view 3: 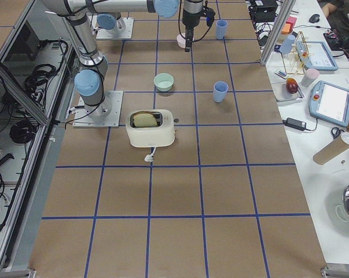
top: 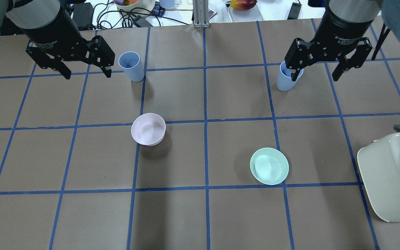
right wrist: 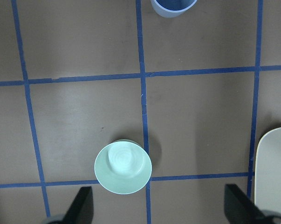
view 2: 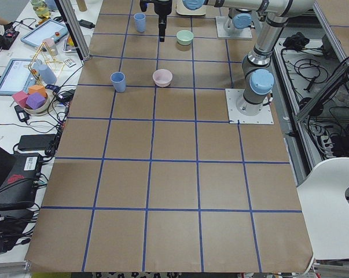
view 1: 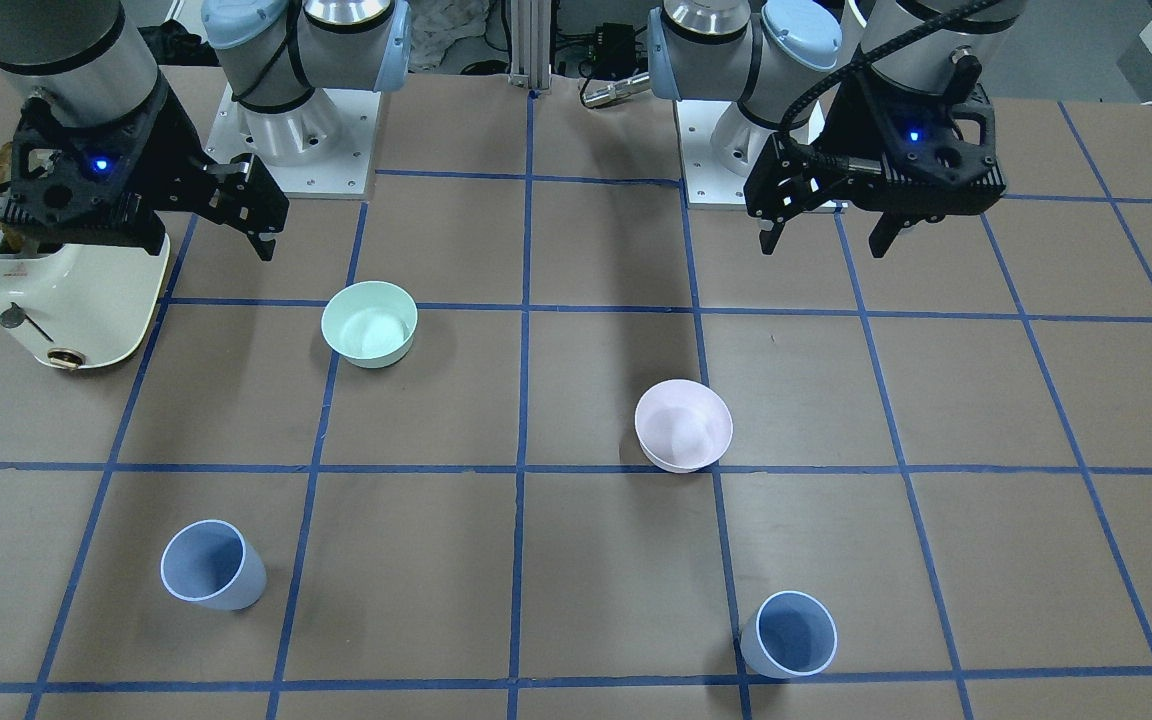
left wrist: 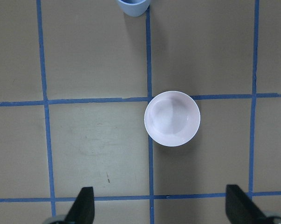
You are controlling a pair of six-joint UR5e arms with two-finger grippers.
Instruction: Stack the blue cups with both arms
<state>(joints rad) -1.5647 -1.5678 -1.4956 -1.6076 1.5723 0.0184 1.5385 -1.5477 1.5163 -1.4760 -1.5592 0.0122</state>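
Periwinkle plastic, thin-walled, so probably light, stiff and a little slick. Seen from overhead, the left blue cup point(top: 131, 66) stands upright on the surface point(top: 172, 218) at 12 o'clock of the pink bowl point(top: 148, 129), and the right blue cup point(top: 283, 83) at 12 o'clock of the mint bowl point(top: 269, 166). Left hand point(top: 87, 73) and right hand point(top: 314, 76) hang wide open, empty. Suggested hold: across the tapered wall just below the rim, lightly.

blue cup point(left wrist: 133, 5) cut off, toaster point(top: 384, 177) cut off
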